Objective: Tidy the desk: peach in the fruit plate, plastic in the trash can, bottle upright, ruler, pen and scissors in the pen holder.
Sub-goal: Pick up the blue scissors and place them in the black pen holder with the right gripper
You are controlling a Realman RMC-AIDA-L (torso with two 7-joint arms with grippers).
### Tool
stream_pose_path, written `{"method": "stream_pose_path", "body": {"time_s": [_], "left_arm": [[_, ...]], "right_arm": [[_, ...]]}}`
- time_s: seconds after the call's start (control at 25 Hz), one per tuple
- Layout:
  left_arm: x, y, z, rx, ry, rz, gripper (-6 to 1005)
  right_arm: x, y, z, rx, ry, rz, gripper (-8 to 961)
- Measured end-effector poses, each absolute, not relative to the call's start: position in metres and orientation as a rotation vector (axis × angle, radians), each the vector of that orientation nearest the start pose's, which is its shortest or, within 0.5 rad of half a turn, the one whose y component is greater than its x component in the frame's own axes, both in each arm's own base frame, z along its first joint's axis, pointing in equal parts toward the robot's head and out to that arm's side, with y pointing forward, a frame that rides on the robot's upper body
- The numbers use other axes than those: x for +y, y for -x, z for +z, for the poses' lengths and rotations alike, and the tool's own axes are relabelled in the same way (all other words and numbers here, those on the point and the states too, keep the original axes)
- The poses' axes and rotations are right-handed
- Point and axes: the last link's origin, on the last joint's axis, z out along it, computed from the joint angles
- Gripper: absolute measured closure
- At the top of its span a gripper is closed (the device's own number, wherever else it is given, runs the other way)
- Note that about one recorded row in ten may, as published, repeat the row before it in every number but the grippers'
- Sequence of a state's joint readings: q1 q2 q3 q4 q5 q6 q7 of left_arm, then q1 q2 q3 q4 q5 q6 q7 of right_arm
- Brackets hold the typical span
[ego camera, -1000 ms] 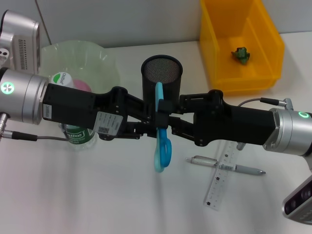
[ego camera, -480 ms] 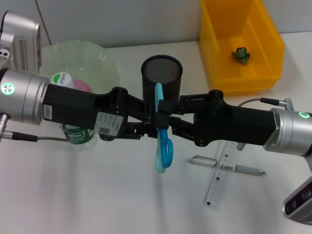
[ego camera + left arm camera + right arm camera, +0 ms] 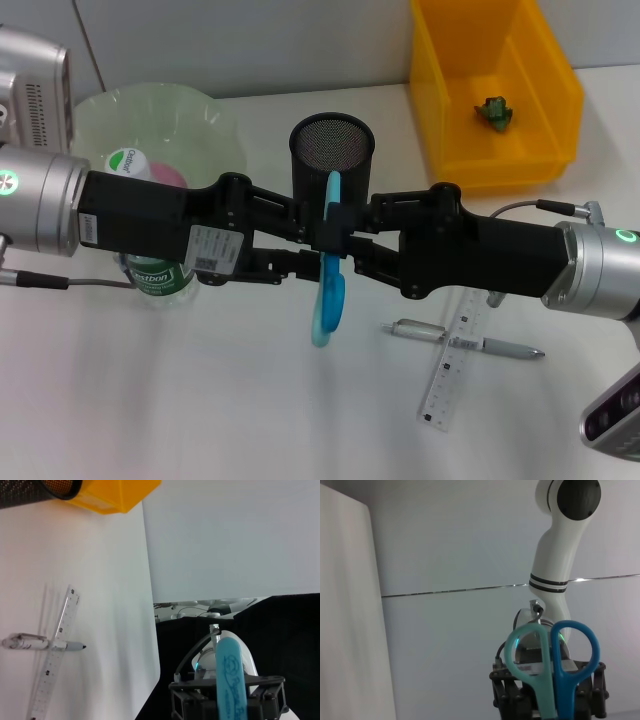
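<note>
Both grippers meet above the middle of the desk [image 3: 200, 400], the left gripper [image 3: 305, 245] reaching in from one side and the right gripper [image 3: 345, 245] from the other, with the scissors [image 3: 327, 285] between them, held level, blade cover towards the back and loop handles towards the front. Right fingers clamp the scissors at mid length; the left ones sit close against them, though I cannot tell whether they grip. Just behind the scissors stands the pen holder [image 3: 332, 150], a black mesh cup; what is inside it does not show. In front of the right arm lie the pen [image 3: 470, 340] and the ruler [image 3: 455, 370], crossed and touching on the white top. Farther back on that side the trash can [image 3: 440, 120] holds a small green crumpled scrap [image 3: 494, 111]. On the left side the fruit plate [image 3: 200, 120] holds the peach [image 3: 168, 177], mostly hidden behind the arm, and the bottle [image 3: 155, 275] stands upright in front of it, its green label showing letters that read "stbon". A pale grey wall runs behind the desk.
</note>
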State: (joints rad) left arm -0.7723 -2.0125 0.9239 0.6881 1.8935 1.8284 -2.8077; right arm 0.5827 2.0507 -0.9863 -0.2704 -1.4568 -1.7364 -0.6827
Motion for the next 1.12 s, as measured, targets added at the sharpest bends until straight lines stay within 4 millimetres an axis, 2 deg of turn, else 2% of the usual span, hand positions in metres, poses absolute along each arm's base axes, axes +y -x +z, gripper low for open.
{"method": "stream_pose_path", "body": {"time_s": [0.44,1.12], "left_arm": [[0.343,0.157,0.009,-2.324,2.660,-0.491,397],[0.341,0.172,0.018,-2.312,2.647,-0.536,398]], "right_arm": [[0.300,-0.215,-0.031,-1.515,1.726,0.631,734],[0.299,-0.218,-0.031,-1.500,1.733,0.621,735]]}}
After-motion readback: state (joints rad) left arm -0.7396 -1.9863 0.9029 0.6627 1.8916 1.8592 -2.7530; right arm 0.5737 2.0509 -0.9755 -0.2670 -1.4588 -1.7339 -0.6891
